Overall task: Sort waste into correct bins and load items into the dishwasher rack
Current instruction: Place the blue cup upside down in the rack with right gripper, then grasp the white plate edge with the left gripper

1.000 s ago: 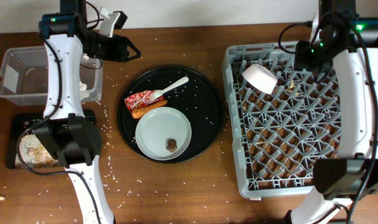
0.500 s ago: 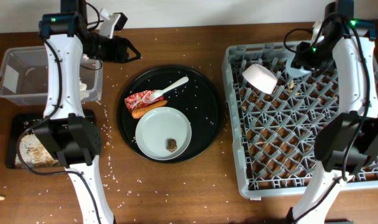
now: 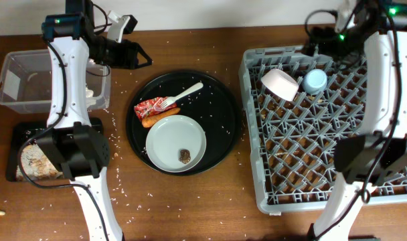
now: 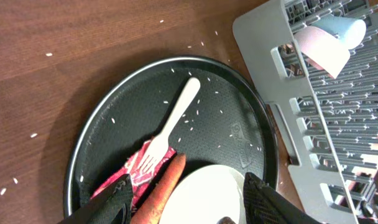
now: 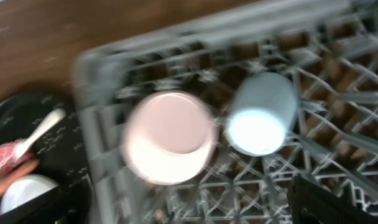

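Found the left gripper part open and empty above the round black tray, could not tell the right gripper's jaws through blur, and judged the white plastic fork, tines resting on the red snack wrapper, light, thin and slippery, best pinched across its bare handle mid-length.

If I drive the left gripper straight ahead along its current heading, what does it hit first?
Most likely the orange sausage piece or the rim of the plate beside it on the round black tray. Both show between the open fingers of the left gripper. Depth is unclear.
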